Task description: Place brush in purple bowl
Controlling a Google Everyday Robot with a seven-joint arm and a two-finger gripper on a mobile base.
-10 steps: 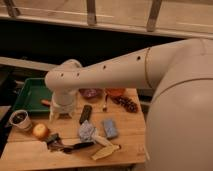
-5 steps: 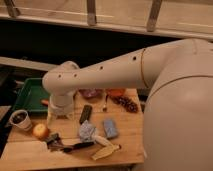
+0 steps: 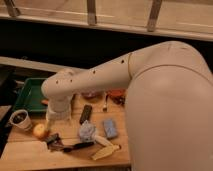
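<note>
Tool in the air, black brush, tan table, green tray

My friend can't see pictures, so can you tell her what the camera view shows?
A big white robot arm reaches over a wooden table, its hand in the air over the left part, behind the brush. The purple bowl sits at the back, partly hidden by the arm, next to an orange-red bowl.

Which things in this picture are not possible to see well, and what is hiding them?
- Purple bowl, camera view: the arm covers its far part, so its inside is hidden.
- Orange-red bowl: partly behind the arm and the robot's body.
</note>
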